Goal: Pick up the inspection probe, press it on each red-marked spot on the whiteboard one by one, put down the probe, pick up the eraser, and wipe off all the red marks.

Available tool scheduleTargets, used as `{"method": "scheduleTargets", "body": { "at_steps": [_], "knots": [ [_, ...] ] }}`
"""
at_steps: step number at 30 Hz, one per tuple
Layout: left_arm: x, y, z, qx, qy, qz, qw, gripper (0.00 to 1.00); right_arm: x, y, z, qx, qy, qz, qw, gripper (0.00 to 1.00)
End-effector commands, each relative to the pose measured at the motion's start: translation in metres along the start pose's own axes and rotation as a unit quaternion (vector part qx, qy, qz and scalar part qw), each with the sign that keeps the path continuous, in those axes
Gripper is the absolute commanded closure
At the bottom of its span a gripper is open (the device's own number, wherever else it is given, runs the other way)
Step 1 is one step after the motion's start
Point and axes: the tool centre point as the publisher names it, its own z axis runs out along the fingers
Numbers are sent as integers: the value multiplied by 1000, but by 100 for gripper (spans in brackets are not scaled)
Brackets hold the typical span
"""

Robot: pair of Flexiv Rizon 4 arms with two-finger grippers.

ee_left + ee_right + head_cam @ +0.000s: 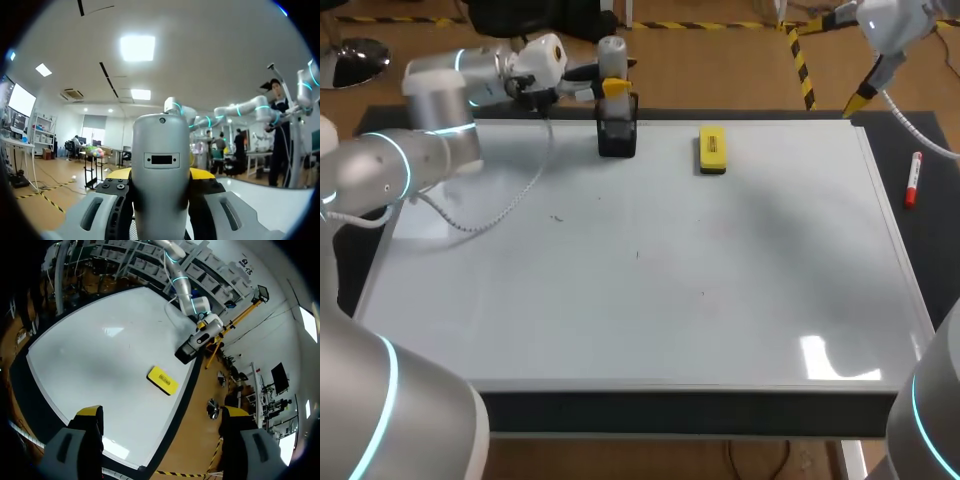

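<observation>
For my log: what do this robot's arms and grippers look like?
The left arm and right arm are rounded silver-grey links with glowing cyan joint rings. A white coiled cable trails from the left one. The left gripper and right gripper have grey fingers with bright yellow tips.

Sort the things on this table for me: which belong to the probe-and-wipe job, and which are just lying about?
Job:
probe, held in the left end effector
eraser
whiteboard, with no red marks showing on it
holder under the probe, likely its stand

Lying about:
marker, just off the whiteboard's right edge
</observation>
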Motion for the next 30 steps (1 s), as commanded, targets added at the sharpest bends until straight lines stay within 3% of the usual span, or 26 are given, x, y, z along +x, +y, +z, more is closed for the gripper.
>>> {"method": "scheduleTargets", "body": {
  "at_steps": [1, 30],
  "knots": [
    [-8, 8, -2, 7, 62, -2, 998, 100, -1, 0, 0, 1, 3, -1, 1000, 0],
    [-11, 26, -4, 1, 86, 14, 996, 100, -1, 0, 0, 1, 3, -1, 1000, 0]
  ]
}}
